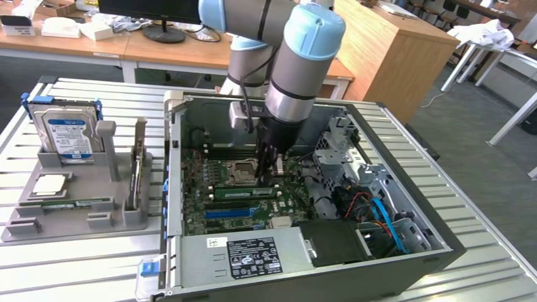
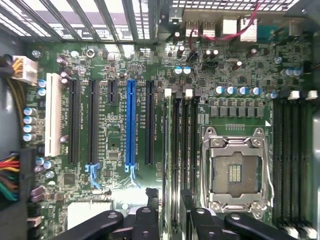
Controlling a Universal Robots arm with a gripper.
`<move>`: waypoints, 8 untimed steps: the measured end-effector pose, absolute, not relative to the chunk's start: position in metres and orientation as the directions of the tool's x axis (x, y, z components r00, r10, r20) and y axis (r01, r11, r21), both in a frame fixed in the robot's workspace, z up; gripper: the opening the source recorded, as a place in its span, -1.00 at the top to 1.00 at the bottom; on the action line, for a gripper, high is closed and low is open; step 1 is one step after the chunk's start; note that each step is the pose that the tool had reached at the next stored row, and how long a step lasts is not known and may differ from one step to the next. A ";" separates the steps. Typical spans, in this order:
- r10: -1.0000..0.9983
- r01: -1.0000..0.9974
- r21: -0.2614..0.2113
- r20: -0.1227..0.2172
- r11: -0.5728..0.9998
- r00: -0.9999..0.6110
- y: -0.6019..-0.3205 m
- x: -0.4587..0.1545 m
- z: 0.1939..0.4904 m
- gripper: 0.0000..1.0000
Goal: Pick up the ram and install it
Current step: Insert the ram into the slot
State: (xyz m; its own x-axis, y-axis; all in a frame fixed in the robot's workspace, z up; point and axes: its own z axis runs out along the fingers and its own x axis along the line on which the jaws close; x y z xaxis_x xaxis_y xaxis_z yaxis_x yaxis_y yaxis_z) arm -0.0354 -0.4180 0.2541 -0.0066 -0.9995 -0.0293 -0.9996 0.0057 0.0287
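Observation:
The ram [image 1: 243, 190] is a long green strip with a pale label. It stands on edge in a memory slot of the motherboard [image 1: 251, 211], inside the open computer case. In the wrist view the ram [image 2: 167, 150] shows as a thin edge running along the slot beside the processor socket [image 2: 235, 172]. My gripper [image 1: 273, 165] hangs inside the case just above the ram. Its black fingers [image 2: 150, 202] stand apart on either side of the strip's line, and my gripper [image 2: 170, 207] is open with clear gaps to the strip.
A grey fixture [image 1: 75, 214] at the exterior view's left holds a silver hard drive [image 1: 67, 135], a square processor chip [image 1: 49, 184] and another green strip [image 1: 71, 202] lying flat. The case walls [image 1: 172, 189], cables [image 1: 378, 214] and power supply [image 1: 243, 255] stand clear of the gripper.

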 end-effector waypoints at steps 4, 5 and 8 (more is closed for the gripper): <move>-1.000 -1.000 0.029 -0.029 0.006 -0.007 -0.418 -0.035 0.266 0.38; -1.000 -1.000 0.029 -0.029 0.006 -0.007 -0.418 -0.035 0.269 0.38; -1.000 -1.000 0.029 -0.029 0.006 -0.007 -0.418 -0.035 0.278 0.38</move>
